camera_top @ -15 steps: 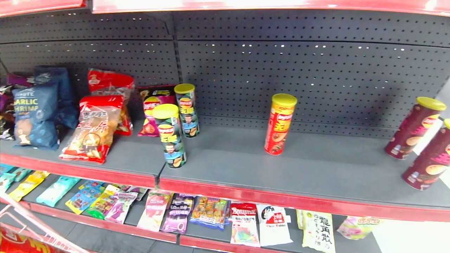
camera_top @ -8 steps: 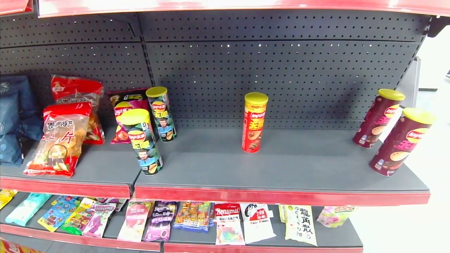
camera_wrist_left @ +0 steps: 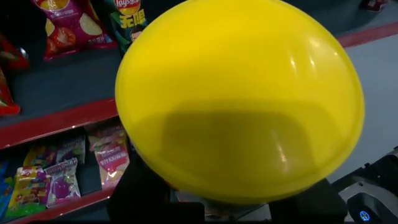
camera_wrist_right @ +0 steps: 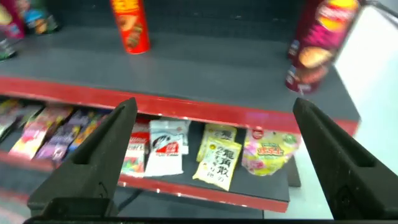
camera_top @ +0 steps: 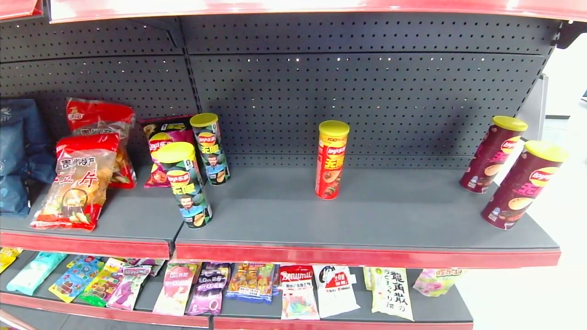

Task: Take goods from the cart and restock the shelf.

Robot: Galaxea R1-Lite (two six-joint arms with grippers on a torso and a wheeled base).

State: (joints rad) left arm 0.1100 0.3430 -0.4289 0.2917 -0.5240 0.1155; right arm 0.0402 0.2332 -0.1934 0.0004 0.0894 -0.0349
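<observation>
Right gripper (camera_wrist_right: 214,109) faces shelf (camera_wrist_right: 205,68), fingers (camera_wrist_right: 93,162) spread; left gripper (camera_wrist_left: 221,210) holds can (camera_wrist_left: 239,99).

1. The left gripper (camera_wrist_left: 149,202) carries a yellow-lidded can (camera_wrist_left: 239,99), with the lid close up against its wrist camera and covering the fingers.
2. The right gripper (camera_wrist_right: 214,109) is spread wide, its dark fingers (camera_wrist_right: 93,168) well apart and gripping nothing.

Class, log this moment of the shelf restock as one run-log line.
left hand: holding yellow-lidded can | right hand: open, empty, facing shelf | shelf: red can upright at middle
</observation>
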